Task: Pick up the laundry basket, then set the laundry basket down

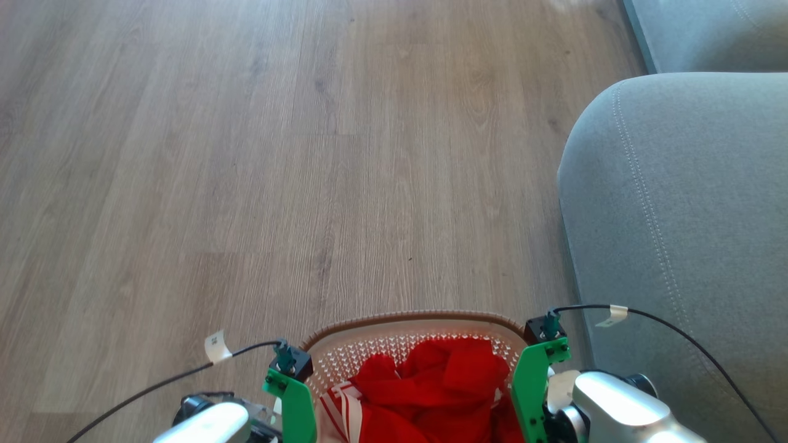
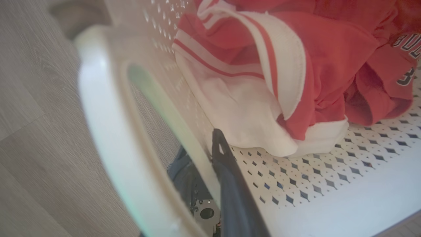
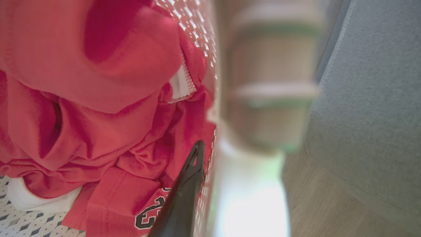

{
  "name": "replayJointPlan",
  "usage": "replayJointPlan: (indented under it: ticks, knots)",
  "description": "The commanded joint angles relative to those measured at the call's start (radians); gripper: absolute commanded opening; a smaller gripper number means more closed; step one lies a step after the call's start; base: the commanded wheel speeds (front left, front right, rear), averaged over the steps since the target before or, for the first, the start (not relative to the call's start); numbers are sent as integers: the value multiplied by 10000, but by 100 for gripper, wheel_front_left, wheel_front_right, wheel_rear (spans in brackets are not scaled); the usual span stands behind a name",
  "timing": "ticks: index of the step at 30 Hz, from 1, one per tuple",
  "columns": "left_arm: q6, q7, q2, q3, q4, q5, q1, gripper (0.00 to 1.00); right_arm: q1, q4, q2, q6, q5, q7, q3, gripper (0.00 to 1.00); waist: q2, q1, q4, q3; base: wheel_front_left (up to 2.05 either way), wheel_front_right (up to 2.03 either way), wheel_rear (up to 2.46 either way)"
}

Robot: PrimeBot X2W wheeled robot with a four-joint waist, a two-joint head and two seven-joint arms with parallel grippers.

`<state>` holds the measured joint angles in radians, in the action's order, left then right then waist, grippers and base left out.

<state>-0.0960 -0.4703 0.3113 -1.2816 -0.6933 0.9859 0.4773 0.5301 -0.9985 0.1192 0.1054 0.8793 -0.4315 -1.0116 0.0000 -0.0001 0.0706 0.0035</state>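
Observation:
The laundry basket [image 1: 406,318], white and perforated with a brown braided rim, sits at the bottom of the head view with red and white clothes [image 1: 437,387] inside. My left gripper [image 1: 294,394] clamps its left wall. In the left wrist view the left gripper [image 2: 204,158] has one dark finger [image 2: 230,187] inside and the other outside, below the white handle [image 2: 105,131]. My right gripper [image 1: 530,381] is at the basket's right wall. Its inner finger [image 3: 185,187] lies against the perforated wall [image 3: 210,49]; the blurred rim [image 3: 273,82] hides the outer finger.
A grey sofa [image 1: 677,215] stands close on the right, almost touching the basket's right side, and appears beside the rim in the right wrist view [image 3: 371,82]. Wood-look floor [image 1: 246,154] stretches ahead and to the left. Thin black cables [image 1: 154,384] trail from both wrists.

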Motion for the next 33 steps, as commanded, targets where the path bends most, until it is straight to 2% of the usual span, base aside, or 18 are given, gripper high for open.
replayJointPlan:
  ticks: [1,33]
  knots:
    - [-347,-14,-195,13,729,-222,479,0,207,542,-412,253,-387,17,-294,0,0,1,4,-4,0,0,0]
    - [-347,4,-141,13,719,-66,454,0,98,763,-369,253,-564,-231,-132,0,0,1,-73,-157,0,0,0]
